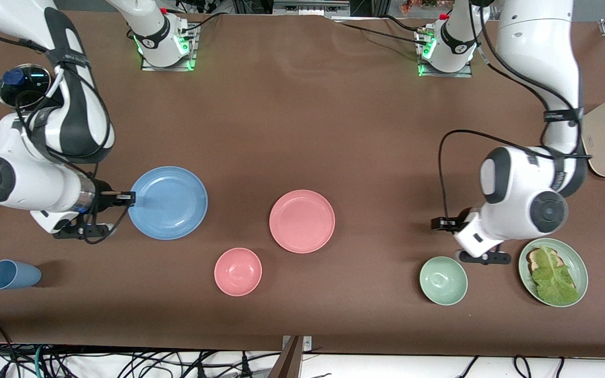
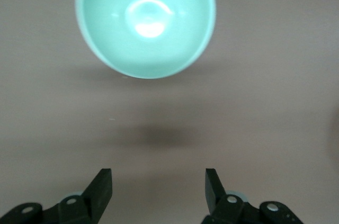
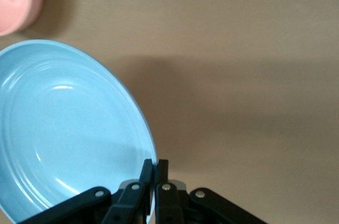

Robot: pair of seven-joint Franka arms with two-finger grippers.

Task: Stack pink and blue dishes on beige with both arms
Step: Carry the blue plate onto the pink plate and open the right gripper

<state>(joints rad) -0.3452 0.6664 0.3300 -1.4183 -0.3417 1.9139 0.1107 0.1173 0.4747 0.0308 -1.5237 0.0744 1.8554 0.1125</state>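
You have the right arm (image 1: 71, 121) low over its own end of the table and the left arm (image 1: 539, 79) folded over the other end, so both reach into the middle band of the front view. The blue plate (image 1: 171, 205) is held up above the table at mid-height in that view, toward the right arm's end. The pink plate (image 1: 302, 221) lies flat near the centre, well apart from it. No beige plate shows in any view, so you cannot yet tell where the stack goes.

Both plates look stiff, light and smooth, with only a low raised rim. Expect a thin, slippery hold, and take each one by the rim, since the flat middle gives the fingers nothing.

The pink bowl (image 1: 238, 271), low in the front view and just nearer the camera than the pink plate, is not part of the job. Neither is the green bowl (image 1: 443, 281).

The right gripper (image 3: 156, 163) is pinched closed on the blue plate's rim, at the edge facing its own arm. The left gripper (image 2: 159, 173) hangs with its jaws apart and empty over bare table beside the green bowl, well away from the pink plate
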